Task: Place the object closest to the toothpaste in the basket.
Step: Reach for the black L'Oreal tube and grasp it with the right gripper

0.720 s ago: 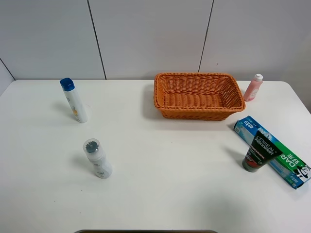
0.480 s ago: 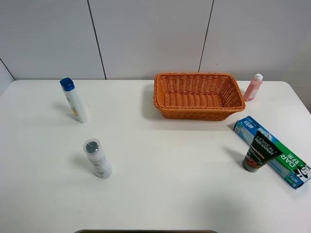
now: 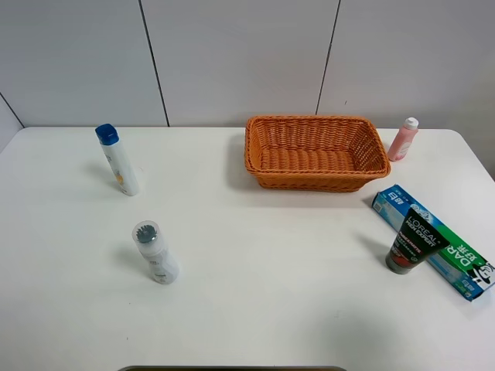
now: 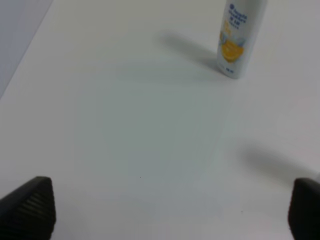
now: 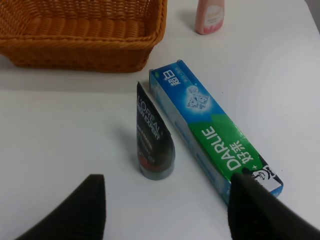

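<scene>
A blue-green Darlie toothpaste box (image 3: pixel 433 241) (image 5: pixel 214 128) lies at the right of the white table. A black L'Oreal tube (image 3: pixel 411 243) (image 5: pixel 152 138) stands on its cap right against the box. The orange wicker basket (image 3: pixel 315 151) (image 5: pixel 75 42) sits at the back middle and is empty. My right gripper (image 5: pixel 167 207) is open, above the table in front of the black tube, with both fingers at the frame's edge. My left gripper (image 4: pixel 170 207) is open over bare table near a white bottle (image 4: pixel 239 37). Neither arm shows in the exterior view.
A pink bottle (image 3: pixel 403 139) (image 5: pixel 212 15) stands right of the basket. A white bottle with a blue cap (image 3: pixel 118 160) stands at the back left. A white bottle with a grey cap (image 3: pixel 155 252) stands at the front left.
</scene>
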Available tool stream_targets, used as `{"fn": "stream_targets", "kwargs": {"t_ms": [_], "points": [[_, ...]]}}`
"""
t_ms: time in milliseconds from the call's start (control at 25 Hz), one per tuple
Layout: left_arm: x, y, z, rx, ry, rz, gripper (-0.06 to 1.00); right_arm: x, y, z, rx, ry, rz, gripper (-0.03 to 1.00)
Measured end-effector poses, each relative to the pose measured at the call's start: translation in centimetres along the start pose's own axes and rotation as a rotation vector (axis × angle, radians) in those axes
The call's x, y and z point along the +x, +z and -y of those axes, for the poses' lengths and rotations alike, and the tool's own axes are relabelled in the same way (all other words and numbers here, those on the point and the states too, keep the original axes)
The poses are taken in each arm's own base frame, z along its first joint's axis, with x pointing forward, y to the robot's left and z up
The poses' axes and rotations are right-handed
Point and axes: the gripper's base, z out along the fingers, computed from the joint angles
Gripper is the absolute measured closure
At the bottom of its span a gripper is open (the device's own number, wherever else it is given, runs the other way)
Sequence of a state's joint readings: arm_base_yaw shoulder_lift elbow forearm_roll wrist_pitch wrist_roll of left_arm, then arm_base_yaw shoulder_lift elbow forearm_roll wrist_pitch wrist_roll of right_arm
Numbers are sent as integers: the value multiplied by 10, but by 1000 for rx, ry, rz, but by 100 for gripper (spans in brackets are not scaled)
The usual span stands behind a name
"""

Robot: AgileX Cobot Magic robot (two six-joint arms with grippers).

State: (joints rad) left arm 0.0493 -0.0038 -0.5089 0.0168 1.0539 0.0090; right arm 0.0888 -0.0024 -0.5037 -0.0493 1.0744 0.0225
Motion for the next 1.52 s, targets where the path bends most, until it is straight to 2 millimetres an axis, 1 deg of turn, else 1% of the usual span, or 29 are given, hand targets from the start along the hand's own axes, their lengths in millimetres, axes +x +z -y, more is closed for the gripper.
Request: {"fn": "stream_targets", "kwargs": {"t_ms": [120,280,400,520,640,760,800,920,1080,1200,1320,1400,1520], "points": [[0,0,0,0,0,0,0,-2,4,0,0,-1,-26,40],[0,0,0,0,0,0,0,-12,18,0,6,-10,-138,40],[0,0,0,0,0,0,0,-31,27,1,20,-23,-211,40],[0,0,0,0,0,0,0,-57,39,3,43,-44,-274,40],[0,0,0,0,0,0,0,-83,56,3,56,-59,-342,40],[0,0,0,0,0,0,0,-106,83,2,54,-65,-427,39],[0,0,0,0,0,0,0,-113,91,2,54,-67,-445,38],[0,0,0,0,0,0,0,-125,122,1,51,-73,-536,32],[0,0,0,0,0,0,0,-125,171,-4,20,-73,-705,29],[0,0,0,0,0,0,0,-117,205,-11,-56,-88,-854,26],[0,0,0,0,0,0,0,-111,230,-14,-98,-118,-952,22],[0,0,0,0,0,0,0,-109,242,-14,-108,-147,-986,20],[0,0,0,0,0,0,0,-102,253,-15,-126,-171,-1040,20]]}}
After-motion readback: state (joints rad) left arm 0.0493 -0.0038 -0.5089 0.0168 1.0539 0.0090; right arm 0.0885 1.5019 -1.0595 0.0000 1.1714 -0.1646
